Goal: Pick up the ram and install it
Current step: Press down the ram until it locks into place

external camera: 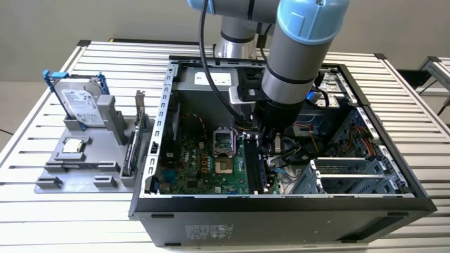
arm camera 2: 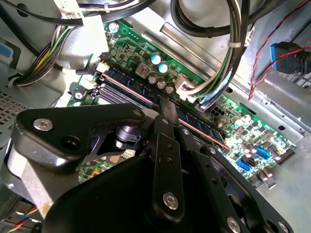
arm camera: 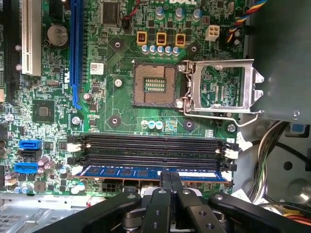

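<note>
- Gripper (arm camera: 170, 178) fingers are pressed together on the ram (arm camera: 146, 172); I see the two matte black fingertips pinching the top edge of the stick near its middle, low in the first wrist view.
- I read the ram as a long, thin blue board with small dark chips in a row, lying along the memory slot nearest the gripper, level with the white latches at both ends.
- Beside it I see the other black memory slots (arm camera: 150, 143), long ribbed plastic channels running parallel, with no stick in them.
- At the middle of the first wrist view, the square CPU socket (arm camera: 154, 85) sits open, its shiny metal retention frame (arm camera: 221, 87) swung out to the right of it.
- In the second wrist view the ram (arm camera 2: 194, 119) runs diagonally under the black finger (arm camera 2: 167, 111), over the green motherboard (arm camera 2: 243, 126).
- In the exterior view I see the grey and light-blue arm (external camera: 295, 58) reaching down into the open black computer case (external camera: 281, 208) on the slatted metal table (external camera: 42, 211).
</note>
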Robot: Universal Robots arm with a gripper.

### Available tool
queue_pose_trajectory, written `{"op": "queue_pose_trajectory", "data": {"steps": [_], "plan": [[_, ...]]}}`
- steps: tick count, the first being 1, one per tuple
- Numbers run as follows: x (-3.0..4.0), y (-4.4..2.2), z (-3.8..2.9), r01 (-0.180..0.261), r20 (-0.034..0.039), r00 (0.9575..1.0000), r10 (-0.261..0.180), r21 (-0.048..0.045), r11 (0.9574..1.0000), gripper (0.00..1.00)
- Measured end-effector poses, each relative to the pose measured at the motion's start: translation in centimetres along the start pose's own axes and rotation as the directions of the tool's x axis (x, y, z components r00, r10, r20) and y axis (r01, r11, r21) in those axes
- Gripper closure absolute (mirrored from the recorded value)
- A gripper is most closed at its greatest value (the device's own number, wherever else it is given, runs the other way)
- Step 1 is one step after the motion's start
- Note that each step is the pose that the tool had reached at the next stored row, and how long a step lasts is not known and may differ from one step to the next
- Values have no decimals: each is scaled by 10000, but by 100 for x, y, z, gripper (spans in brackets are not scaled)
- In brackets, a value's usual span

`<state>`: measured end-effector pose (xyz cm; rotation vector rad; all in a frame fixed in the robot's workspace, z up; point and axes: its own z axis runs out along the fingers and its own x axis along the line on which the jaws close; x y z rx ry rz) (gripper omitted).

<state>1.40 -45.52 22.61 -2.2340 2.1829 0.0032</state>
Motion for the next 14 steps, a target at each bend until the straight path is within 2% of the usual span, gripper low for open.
{"op": "queue_pose_trajectory", "data": {"steps": [14], "plan": [[0,0,0,0,-1,10000,0,0,10000,100]]}}
